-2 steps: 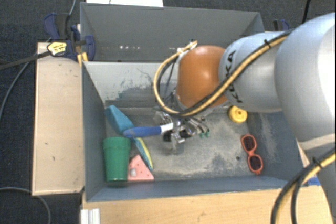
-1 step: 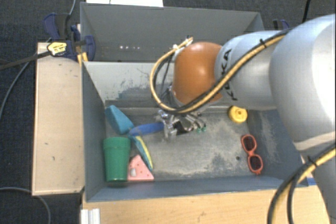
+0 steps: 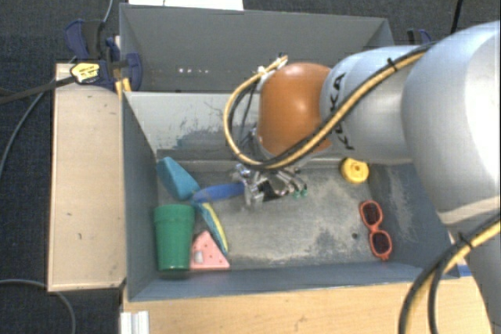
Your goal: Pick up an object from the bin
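Near back wall of bin (image 3: 196, 121), pincer (image 3: 264, 190) beside blue strip (image 3: 219, 192), open floor (image 3: 321, 231) rightward

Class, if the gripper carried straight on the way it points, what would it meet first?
Probably the bin floor, beside the end of the blue strip; depth is unclear, so the gripper might clip that strip.

Grey bin (image 3: 313, 237) floor holds blue block (image 3: 178, 177), green cup (image 3: 174, 237) and pink wedge (image 3: 208, 254) view-left of gripper (image 3: 262, 190). Yellow round piece (image 3: 355, 170) and red sunglasses (image 3: 374, 229) lie view-right of it, well apart.
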### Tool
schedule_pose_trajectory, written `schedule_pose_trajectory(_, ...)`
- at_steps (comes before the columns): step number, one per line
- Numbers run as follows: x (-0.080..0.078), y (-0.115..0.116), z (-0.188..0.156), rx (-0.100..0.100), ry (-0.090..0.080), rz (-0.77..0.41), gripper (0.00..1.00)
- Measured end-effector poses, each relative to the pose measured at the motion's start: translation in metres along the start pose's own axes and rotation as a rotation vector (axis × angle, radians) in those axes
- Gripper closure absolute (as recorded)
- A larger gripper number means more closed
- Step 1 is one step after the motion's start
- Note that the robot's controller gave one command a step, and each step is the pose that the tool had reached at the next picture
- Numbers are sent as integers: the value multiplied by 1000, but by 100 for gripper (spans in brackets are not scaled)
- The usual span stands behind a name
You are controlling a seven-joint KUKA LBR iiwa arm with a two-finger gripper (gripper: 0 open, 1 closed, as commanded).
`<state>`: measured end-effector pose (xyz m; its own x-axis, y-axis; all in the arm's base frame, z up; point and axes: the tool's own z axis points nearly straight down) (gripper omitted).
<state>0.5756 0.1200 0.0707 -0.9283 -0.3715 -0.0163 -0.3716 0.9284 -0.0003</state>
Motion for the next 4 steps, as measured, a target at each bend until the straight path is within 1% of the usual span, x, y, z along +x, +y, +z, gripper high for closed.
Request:
schedule_pose_trajectory(3,0,0,-14,0,-2,2,100)
schedule_pose_trajectory(4,1,0,-26,-1,5,2,100)
